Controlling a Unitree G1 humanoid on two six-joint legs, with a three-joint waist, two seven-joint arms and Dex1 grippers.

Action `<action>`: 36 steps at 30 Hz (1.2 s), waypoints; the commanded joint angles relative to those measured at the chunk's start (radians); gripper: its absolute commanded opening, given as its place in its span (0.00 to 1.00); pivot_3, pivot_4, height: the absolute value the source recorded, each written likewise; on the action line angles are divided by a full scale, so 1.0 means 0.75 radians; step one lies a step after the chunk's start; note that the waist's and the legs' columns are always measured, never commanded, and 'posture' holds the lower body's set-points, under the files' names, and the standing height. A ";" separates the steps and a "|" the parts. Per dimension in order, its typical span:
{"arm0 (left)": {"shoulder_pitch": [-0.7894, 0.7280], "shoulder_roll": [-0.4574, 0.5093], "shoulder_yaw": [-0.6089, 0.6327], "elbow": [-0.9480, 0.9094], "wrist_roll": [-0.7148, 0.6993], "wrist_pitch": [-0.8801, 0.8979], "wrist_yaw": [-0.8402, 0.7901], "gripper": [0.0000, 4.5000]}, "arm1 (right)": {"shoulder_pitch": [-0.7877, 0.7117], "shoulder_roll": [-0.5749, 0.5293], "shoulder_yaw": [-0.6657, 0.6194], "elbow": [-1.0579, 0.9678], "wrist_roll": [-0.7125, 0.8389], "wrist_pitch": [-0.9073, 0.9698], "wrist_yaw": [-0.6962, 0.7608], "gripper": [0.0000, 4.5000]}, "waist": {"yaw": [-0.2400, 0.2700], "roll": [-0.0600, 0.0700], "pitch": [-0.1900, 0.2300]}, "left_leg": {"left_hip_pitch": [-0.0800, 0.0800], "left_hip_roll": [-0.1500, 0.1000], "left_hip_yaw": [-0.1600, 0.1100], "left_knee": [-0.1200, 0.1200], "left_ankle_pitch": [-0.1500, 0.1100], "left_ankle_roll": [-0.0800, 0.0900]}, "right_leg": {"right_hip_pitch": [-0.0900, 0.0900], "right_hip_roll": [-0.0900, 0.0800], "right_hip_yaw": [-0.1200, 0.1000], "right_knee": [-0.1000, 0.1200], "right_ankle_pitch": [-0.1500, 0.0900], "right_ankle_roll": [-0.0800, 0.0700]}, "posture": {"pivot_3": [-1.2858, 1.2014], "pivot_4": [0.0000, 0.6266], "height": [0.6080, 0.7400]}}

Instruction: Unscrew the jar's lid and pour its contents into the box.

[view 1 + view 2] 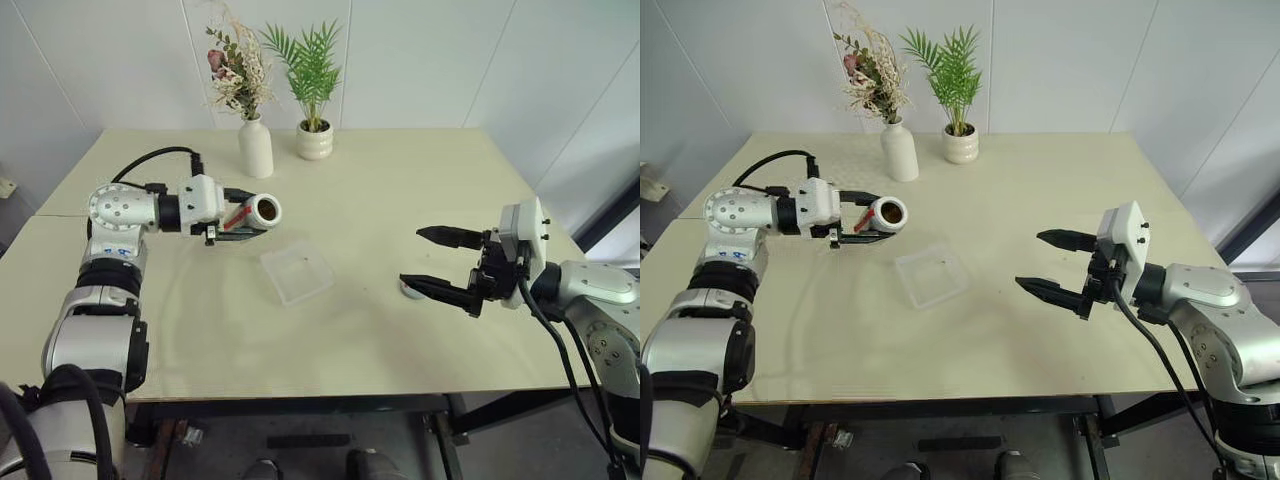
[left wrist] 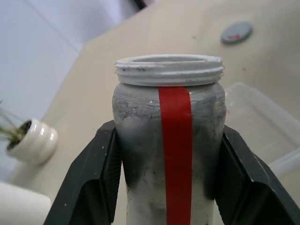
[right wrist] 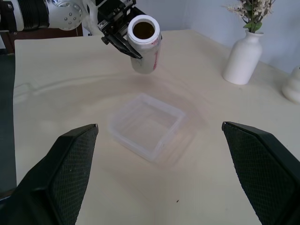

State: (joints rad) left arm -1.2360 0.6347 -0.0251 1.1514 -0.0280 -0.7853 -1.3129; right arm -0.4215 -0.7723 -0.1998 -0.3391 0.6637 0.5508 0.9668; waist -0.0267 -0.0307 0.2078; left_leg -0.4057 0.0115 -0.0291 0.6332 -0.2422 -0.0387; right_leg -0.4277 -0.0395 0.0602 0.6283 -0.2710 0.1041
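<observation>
Left gripper (image 1: 243, 218) clamps the jar (image 1: 255, 213), tipped sideways short of the box (image 1: 297, 271) (lid (image 1: 411, 290) already off); right gripper (image 1: 437, 262) gapes empty. Pouring from here could spill onto the tabletop (image 1: 400, 180).

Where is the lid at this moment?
The lid lies flat on the table on the robot's right, just beside the open right gripper's lower finger, right of the box.

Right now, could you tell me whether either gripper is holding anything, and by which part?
The left gripper holds the jar by its body, below the open threaded mouth. The right gripper is open and holds nothing.
</observation>
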 commanded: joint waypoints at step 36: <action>-0.688 0.071 -1.482 0.142 2.090 -0.314 3.132 0.49 | -0.062 -0.054 -0.025 -0.005 -0.027 0.004 -0.081 0.99 | 0.002 -0.009 0.005 | 0.000 -0.007 0.020 0.001 -0.004 0.005 | -0.005 -0.004 0.023 -0.003 0.003 0.015 | 0.52 0.24 1.00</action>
State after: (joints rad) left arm -1.7046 0.6794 -1.1754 1.2349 1.5930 -1.0087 1.0402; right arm -0.4495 -0.7938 -0.2022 -0.3253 0.6375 0.5576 0.9056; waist -0.0249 -0.0374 0.2115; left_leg -0.4061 0.0061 -0.0141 0.6336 -0.2451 -0.0349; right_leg -0.4316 -0.0422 0.0776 0.6258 -0.2686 0.1156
